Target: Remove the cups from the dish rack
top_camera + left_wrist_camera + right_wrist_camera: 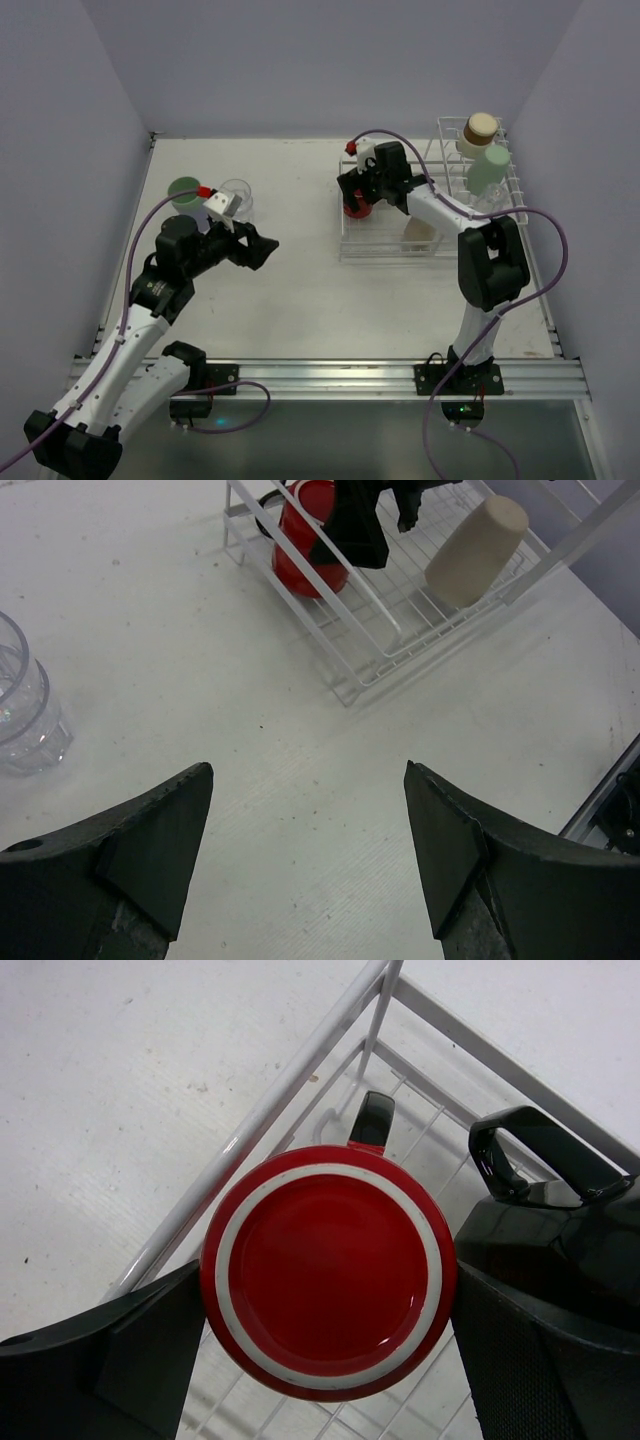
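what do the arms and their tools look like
Both the left arm and right arm have white links joined by bulky black joints. A purple cable loops along each, and a small red tab sits by a white camera block at each wrist. The left tool and right tool are matte black, with two broad wedge-shaped fingers.

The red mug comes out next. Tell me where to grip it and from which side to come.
Grip the red mug across its round body, coming down from above. Its black handle points at the rack rail, so fingers on the two sides clear of it fit. The right gripper straddles it this way.
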Controlling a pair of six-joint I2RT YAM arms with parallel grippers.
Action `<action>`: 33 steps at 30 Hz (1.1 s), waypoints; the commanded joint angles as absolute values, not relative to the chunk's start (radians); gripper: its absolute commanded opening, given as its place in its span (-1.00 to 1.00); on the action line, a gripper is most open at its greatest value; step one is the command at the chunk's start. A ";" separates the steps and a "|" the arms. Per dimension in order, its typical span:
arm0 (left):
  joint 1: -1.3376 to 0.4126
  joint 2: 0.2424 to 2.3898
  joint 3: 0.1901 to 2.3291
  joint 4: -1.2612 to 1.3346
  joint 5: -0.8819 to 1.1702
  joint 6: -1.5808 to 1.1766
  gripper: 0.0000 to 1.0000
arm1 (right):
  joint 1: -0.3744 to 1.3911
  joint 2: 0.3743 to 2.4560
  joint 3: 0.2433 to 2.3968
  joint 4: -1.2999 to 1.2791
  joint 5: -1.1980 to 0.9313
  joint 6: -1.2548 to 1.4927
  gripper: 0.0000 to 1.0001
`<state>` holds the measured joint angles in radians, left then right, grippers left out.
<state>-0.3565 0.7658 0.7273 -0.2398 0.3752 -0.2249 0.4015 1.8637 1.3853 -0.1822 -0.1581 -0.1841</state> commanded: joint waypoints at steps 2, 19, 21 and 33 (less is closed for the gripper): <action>-0.357 0.765 0.724 -0.198 0.387 -0.224 0.62 | 0.411 1.862 1.422 -0.203 -0.210 -0.179 0.90; -0.357 0.790 0.723 -0.124 0.527 -0.314 0.61 | 0.414 1.386 1.068 0.072 -0.002 0.052 0.03; -0.357 0.801 0.721 -0.085 0.557 -0.342 0.58 | 0.420 1.349 1.046 0.097 -0.005 0.080 0.02; -0.506 0.910 0.566 0.520 0.611 -0.732 0.54 | 0.546 1.052 0.864 0.310 -0.138 0.499 -0.02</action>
